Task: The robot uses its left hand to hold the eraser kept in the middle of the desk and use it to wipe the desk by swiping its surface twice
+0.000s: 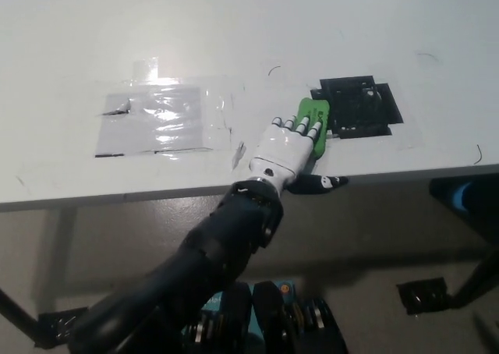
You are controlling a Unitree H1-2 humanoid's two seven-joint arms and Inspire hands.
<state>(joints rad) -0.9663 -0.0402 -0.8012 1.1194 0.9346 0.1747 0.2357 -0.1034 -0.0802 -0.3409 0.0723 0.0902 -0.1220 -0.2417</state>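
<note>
L arm: black, comes up from bottom left to tabletop (234, 26) front edge
L hand (285, 149): white, palm down at front edge, fingers (309, 125) curled over green eraser (314, 120), pressing it flat
eraser: mid-tabletop, just L of black square patch (357, 107), touching its edge
clear tape sheet (165, 120): well L of hand
R hand: out of frame

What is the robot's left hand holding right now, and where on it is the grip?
The left hand holds the green eraser, fingers laid over its top and near end, pressing it flat on the desk.
</note>
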